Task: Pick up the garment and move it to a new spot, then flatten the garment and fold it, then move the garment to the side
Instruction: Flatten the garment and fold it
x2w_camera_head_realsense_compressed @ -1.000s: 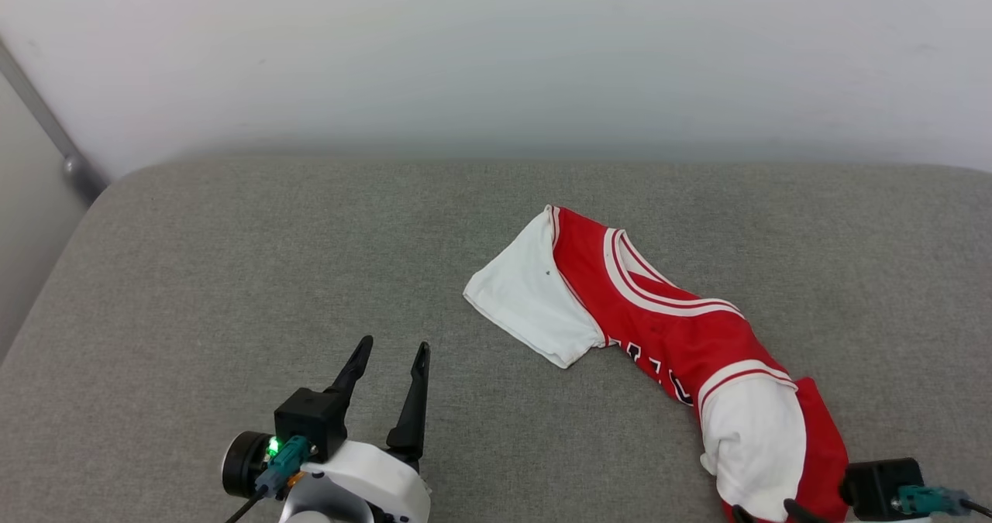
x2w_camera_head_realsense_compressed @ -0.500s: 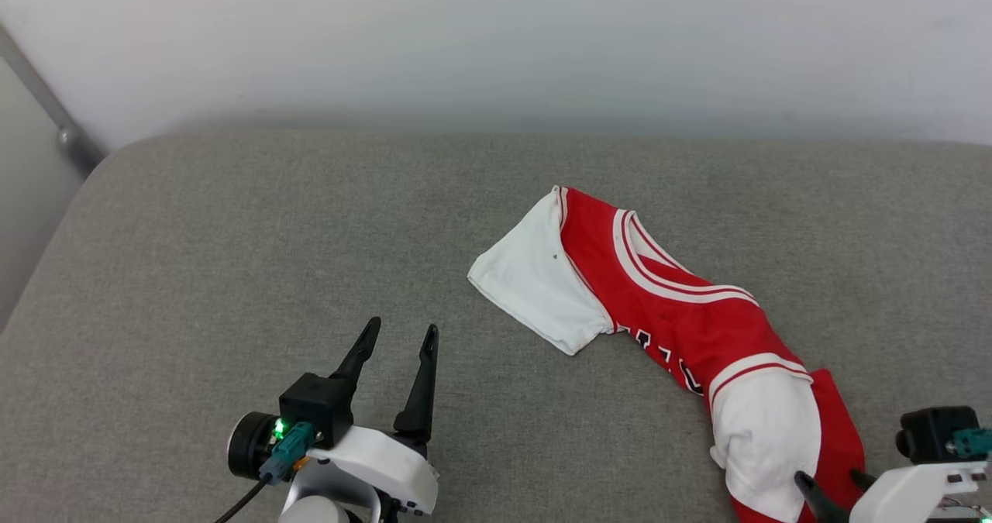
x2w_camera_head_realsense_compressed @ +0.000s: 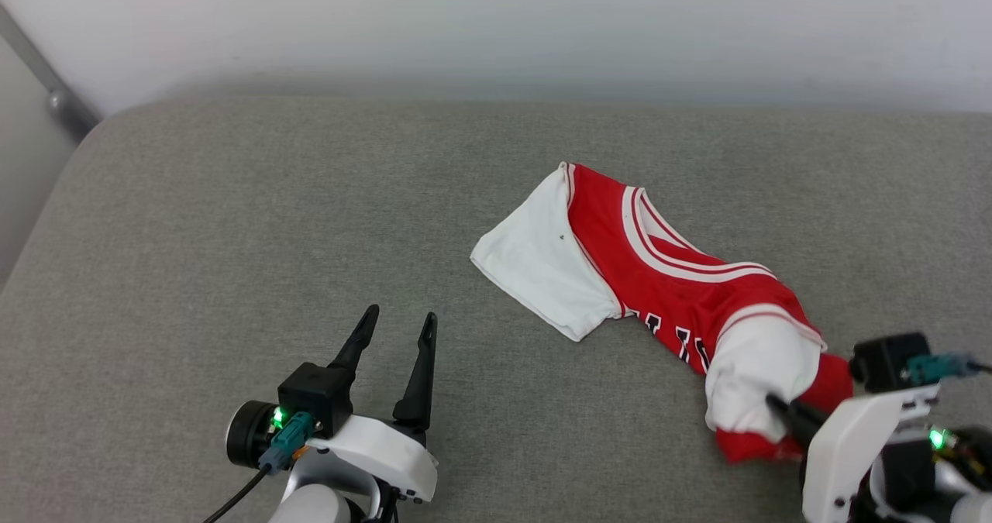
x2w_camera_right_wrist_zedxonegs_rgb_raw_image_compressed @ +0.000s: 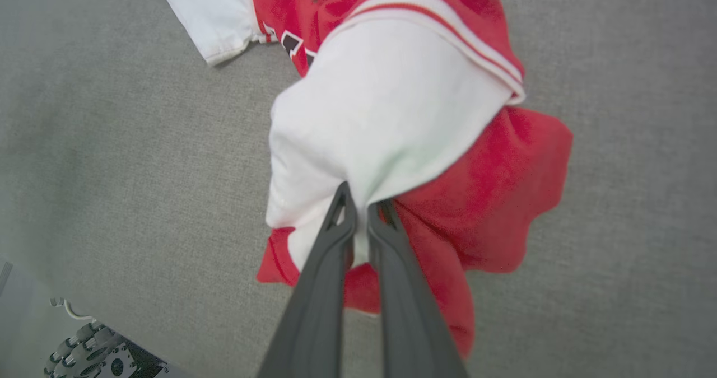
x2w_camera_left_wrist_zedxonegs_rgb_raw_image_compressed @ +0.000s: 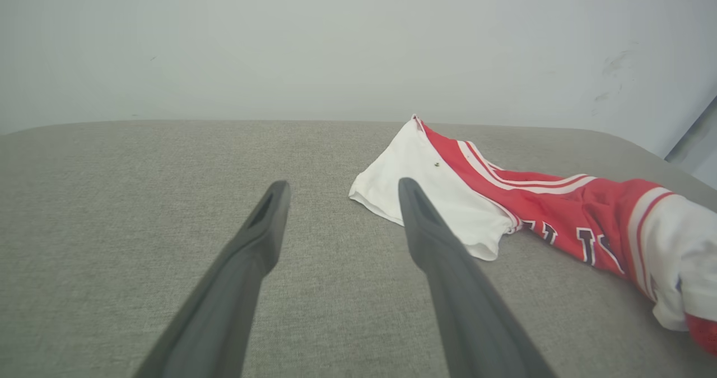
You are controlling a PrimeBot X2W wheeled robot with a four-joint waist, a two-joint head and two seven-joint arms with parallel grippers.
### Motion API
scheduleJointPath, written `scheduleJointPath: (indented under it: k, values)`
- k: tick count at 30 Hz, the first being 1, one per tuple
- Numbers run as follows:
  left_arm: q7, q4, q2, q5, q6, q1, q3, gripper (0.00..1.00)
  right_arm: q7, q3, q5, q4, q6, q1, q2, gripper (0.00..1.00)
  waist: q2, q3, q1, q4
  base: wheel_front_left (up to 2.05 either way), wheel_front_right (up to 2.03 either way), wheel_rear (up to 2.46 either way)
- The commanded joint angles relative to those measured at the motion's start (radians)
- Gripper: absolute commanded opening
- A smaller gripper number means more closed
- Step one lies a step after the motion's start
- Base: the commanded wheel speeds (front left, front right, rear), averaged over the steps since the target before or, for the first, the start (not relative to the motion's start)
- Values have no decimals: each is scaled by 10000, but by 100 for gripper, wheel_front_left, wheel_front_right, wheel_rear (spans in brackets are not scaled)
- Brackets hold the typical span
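Change against one second ago: the right gripper (x2w_camera_right_wrist_zedxonegs_rgb_raw_image_compressed: 363, 201) then sat at the bottom edge of the head view, jaws spread around the near end of the shirt (x2w_camera_head_realsense_compressed: 674, 298). Now its jaws are pinched together on that end. A fold of the near white sleeve (x2w_camera_head_realsense_compressed: 748, 372) and the red cloth under it are caught between them. This end has bunched up and drawn in toward the gripper. It seems still to lie on the surface, though we cannot be sure from these angles. The whole head view has also shifted, so the camera moved. The far half of the shirt appears to lie as it did. The left gripper (x2w_camera_head_realsense_compressed: 401, 315) is unchanged: jaws wide apart, holding nothing, low over bare fabric, well apart from the shirt and to its left.

Shirt position: right of centre on the padded surface (x2w_camera_head_realsense_compressed: 232, 221), lying diagonally. The far white sleeve (x2w_camera_head_realsense_compressed: 542, 267) is spread flat toward the middle. From there the shirt runs past the striped collar (x2w_camera_head_realsense_compressed: 682, 263) and the black-and-white lettering (x2w_camera_head_realsense_compressed: 682, 343) to the gripped end at the lower right of the head view. Part of the lettering is lost in the folds.

Surface: grey woven fabric, padded, with a rounded far-left corner.

Room: a plain pale wall (x2w_camera_head_realsense_compressed: 496, 27) stands directly behind the surface. A grey metal bar (x2w_camera_head_realsense_compressed: 43, 81) slants down the wall at the far left and ends beside that rounded corner.
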Motion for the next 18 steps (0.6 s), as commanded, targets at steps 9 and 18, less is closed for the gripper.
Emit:
scheduleJointPath:
  k: [9, 18]
  values:
    - [-80, -109, -34, 77, -90, -464, -65, 100, -253, -973, -367, 37, -5, -2528, -669, 0, 0, 506, -1, -288, 0, 0, 0]
    - [-92, -309, -93, 238, -185, -1131, -121, 100, -728, -3235, -714, 1887, -5, -4255, -918, 0, 0, 1989, -1, -53, 0, 0, 0]
